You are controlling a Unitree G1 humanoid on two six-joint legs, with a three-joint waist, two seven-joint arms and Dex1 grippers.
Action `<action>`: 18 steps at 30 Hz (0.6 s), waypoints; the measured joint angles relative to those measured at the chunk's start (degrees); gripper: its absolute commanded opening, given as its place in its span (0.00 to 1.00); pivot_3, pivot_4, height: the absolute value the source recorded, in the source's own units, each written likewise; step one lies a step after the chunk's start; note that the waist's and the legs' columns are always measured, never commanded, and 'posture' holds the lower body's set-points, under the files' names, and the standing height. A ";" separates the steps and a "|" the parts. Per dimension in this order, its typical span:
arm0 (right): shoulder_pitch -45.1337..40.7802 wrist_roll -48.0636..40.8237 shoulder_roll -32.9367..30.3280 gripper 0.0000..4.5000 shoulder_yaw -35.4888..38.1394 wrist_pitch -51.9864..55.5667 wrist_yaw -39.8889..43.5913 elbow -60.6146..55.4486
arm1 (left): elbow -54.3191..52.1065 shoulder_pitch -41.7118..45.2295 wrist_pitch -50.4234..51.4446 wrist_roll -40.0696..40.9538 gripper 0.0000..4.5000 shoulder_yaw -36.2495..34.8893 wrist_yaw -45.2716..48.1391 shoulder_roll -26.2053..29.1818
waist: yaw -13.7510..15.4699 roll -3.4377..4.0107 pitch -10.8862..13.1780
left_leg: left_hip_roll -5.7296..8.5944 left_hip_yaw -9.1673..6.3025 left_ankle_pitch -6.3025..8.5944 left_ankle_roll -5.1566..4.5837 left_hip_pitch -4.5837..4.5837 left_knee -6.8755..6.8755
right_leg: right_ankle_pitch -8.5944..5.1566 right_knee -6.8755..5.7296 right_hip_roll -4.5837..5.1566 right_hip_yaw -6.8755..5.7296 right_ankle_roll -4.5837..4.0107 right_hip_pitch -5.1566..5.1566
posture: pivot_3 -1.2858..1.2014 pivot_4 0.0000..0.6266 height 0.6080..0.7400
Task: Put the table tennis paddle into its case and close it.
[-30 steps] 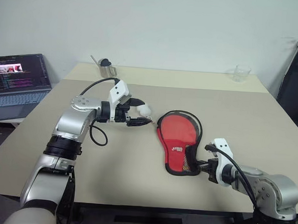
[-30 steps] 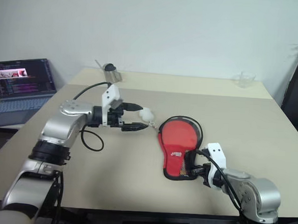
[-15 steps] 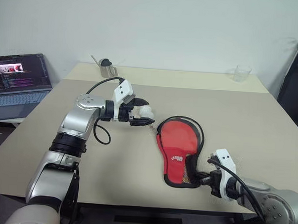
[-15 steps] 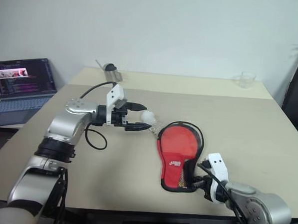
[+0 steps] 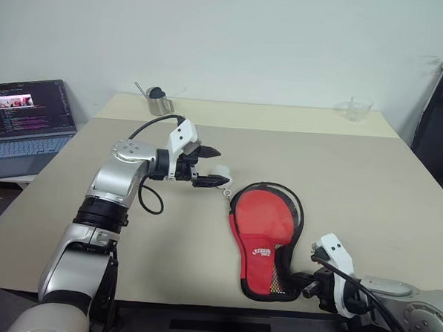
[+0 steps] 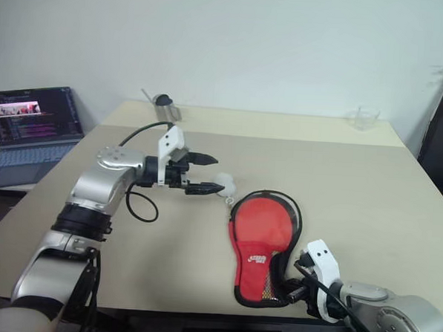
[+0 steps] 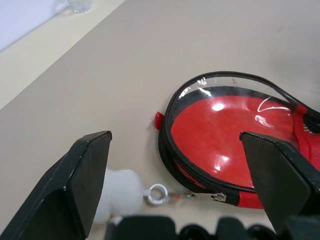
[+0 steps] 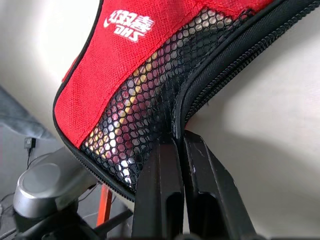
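Case [image 5: 264, 235] lay red side up on table [image 5: 369, 188], near front edge, handle end toward robot. Round end showed glossy red face under clear cover; whether paddle sat inside, could not tell. Right gripper [image 8: 179, 145] clenched on case's zipped edge at handle end, beside mesh pocket [image 8: 145, 125]. Left gripper [image 5: 215, 168] hovered above table, fingers spread wide, grasping nothing. White ball [image 7: 117, 192] on short chain lay between them, just beside case's round end. Laptop [image 5: 27, 122], metal cup [image 5: 159, 101], glass [image 5: 358, 108] well apart at back.
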State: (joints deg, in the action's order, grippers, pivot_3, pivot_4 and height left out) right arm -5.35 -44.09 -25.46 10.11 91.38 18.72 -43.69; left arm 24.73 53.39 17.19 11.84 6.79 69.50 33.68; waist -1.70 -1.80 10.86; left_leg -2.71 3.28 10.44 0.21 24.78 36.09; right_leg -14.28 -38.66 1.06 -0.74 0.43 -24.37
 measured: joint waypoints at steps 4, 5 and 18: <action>0.44 -0.13 -0.31 0.00 -0.17 -0.03 0.04 -0.41 | 0.43 0.27 -0.12 -0.27 1.00 0.00 0.04 -0.09 | 0.01 -0.01 -0.01 | 0.00 0.00 0.00 0.00 0.00 0.00 | 0.00 0.02 0.00 0.00 0.00 0.01 | 0.52 0.24 1.00; 0.50 -0.13 -0.31 0.00 -0.22 -0.04 0.03 -0.43 | 0.50 0.35 -0.16 -0.32 1.00 0.01 0.04 -0.14 | 0.01 -0.01 -0.01 | 0.00 0.00 0.00 0.00 0.00 0.00 | 0.00 0.02 0.00 0.00 0.00 0.01 | 0.52 0.24 1.00; 0.21 -2.27 -0.44 0.39 0.84 0.69 0.88 -0.55 | 1.73 0.59 -0.39 -0.60 1.00 0.03 -0.02 -0.50 | -0.01 -0.01 -0.01 | 0.00 0.00 0.00 0.00 0.00 0.01 | 0.00 0.00 -0.01 0.00 0.00 0.01 | 0.52 0.24 1.00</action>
State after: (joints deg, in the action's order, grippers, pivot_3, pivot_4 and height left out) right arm -5.14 -46.36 -25.90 10.96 92.06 19.60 -44.24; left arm 26.47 53.98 16.80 11.24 6.82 69.48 33.18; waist -1.70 -1.81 10.86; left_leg -2.71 3.28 10.44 0.21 24.78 36.10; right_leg -14.28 -38.66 1.05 -0.74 0.43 -24.36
